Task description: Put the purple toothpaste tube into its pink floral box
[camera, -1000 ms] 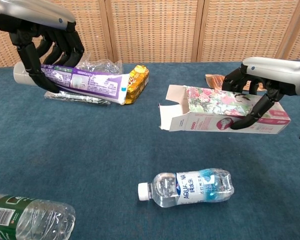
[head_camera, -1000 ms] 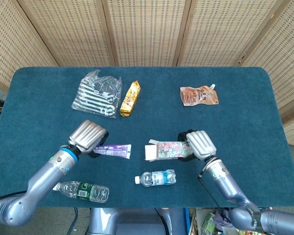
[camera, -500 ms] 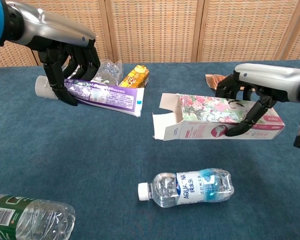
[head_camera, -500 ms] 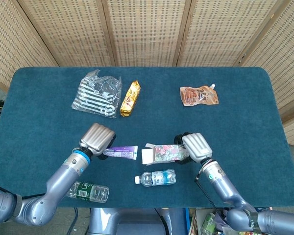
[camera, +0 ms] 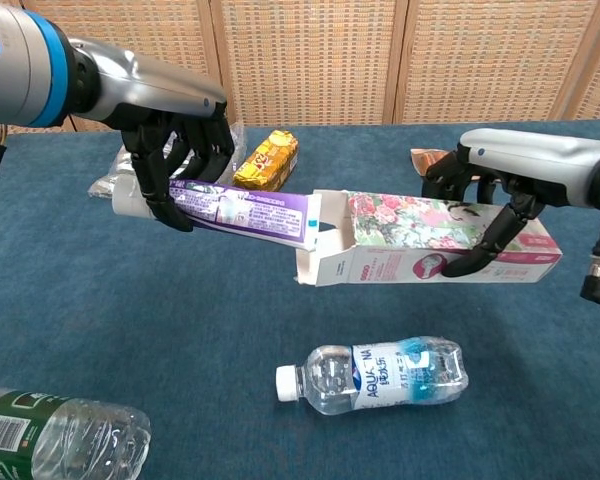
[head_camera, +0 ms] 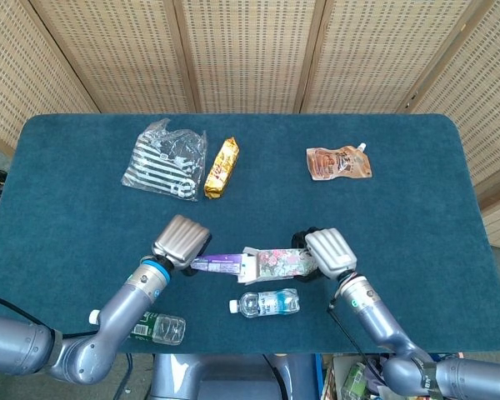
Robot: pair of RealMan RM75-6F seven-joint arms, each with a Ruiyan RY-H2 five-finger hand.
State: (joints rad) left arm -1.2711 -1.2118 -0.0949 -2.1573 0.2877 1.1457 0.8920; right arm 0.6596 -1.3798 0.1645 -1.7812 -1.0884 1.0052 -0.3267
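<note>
My left hand [camera: 175, 150] [head_camera: 181, 242] grips the purple toothpaste tube [camera: 245, 208] [head_camera: 223, 263] by its cap end, held level above the table. The tube's flat end sits right at the open flaps of the pink floral box [camera: 435, 240] [head_camera: 275, 262]. My right hand [camera: 500, 195] [head_camera: 327, 250] holds that box from above near its closed end, the open mouth facing left toward the tube. Whether the tube's tip is inside the mouth is not clear.
A clear water bottle [camera: 375, 375] [head_camera: 267, 302] lies below the box. A green-labelled bottle [camera: 50, 435] [head_camera: 146, 325] lies at the near left. A striped bag [head_camera: 162, 158], a yellow snack bar [head_camera: 222, 167] and an orange pouch [head_camera: 337, 162] lie at the back of the blue table [head_camera: 417, 208].
Both hands have moved toward each other. The tube travelled right and the box left, so the tube's flat end now meets the box's open flaps.
</note>
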